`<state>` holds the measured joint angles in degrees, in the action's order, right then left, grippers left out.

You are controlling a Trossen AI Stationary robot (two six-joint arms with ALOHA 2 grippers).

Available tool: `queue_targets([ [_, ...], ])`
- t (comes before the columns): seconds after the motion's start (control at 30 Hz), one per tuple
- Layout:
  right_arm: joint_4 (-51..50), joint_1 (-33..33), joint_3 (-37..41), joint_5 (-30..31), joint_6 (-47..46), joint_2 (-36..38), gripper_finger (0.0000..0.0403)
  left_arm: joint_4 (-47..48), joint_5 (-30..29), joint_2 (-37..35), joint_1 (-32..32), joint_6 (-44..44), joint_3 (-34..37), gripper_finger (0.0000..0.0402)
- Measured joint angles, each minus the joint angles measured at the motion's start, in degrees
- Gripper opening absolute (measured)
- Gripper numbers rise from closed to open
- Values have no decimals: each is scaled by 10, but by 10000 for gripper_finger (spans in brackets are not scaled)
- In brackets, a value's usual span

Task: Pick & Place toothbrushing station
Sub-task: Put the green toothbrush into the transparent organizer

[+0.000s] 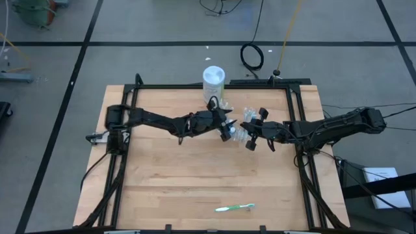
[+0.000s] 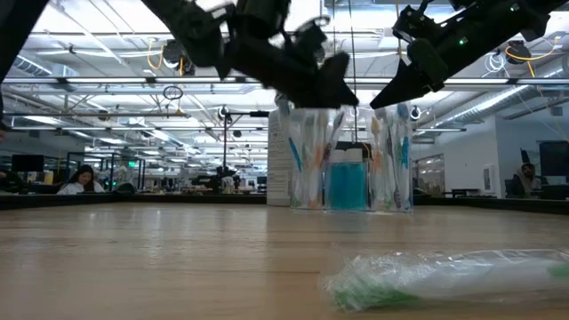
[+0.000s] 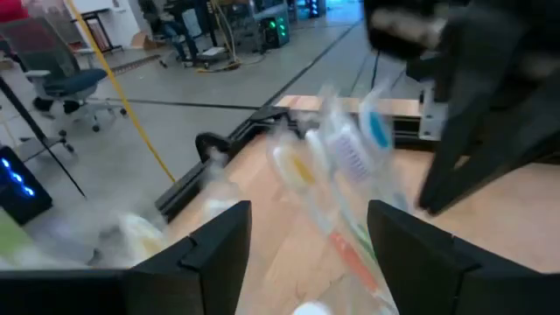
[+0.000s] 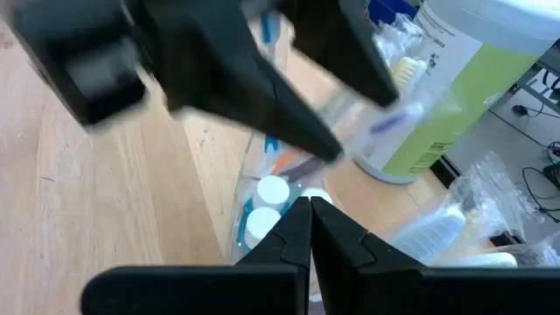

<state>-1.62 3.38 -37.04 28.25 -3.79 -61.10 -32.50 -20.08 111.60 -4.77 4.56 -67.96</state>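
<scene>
A wrapped green toothbrush (image 1: pixel 234 208) is lying alone at the near edge of the wooden surface (image 1: pixel 162 188), and it's showing up as a blurry plastic lump in the low view. Further back, around the middle, both arms are meeting over the toothbrushing station (image 2: pixel 348 158), which is standing upright on the surface. It's holding several brushes and something blue in the centre. The left claw (image 1: pixel 225 127) is partly open, fingers (image 3: pixel 213 241) either side of the brushes, though I can't tell if they're touching. The right claw (image 1: pixel 250 136) is pinched closed right at the station's edge; whether it's gripping anything is hard to say. Just behind, a white canister (image 1: pixel 214 80) with a green label is standing.
</scene>
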Motion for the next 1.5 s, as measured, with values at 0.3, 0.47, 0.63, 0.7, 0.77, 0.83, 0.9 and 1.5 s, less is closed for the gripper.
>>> queue_targets([
  [0.3, 35, 0, 0, 0, 2, 0, 0, 208, 0, -163, 24, 51, -1, 219],
  [0.47, 100, 2, -1, -30, 25, -20, 0, 352, -24, -245, 31, 59, -1, 206],
  [0.63, 174, 16, 0, -122, 64, -83, 0, 470, -35, -322, 26, 24, -1, 188],
  [0.7, 199, 29, -10, -123, 75, -115, 0, 502, -35, -352, 18, 18, -1, 180],
  [0.77, 186, 48, -34, -123, 75, -144, 0, 535, -35, -378, 9, 17, -1, 172],
  [0.83, 173, 71, -69, -137, 78, -170, 0, 555, -35, -400, -1, 9, 5, 165],
  [0.9, 163, 98, -97, -138, 79, -187, 0, 556, -31, -417, -10, 7, 23, 159],
  [1.5, 163, 337, -117, -133, -180, -293, 106, 477, 7, -468, -35, -33, 152, 152],
])
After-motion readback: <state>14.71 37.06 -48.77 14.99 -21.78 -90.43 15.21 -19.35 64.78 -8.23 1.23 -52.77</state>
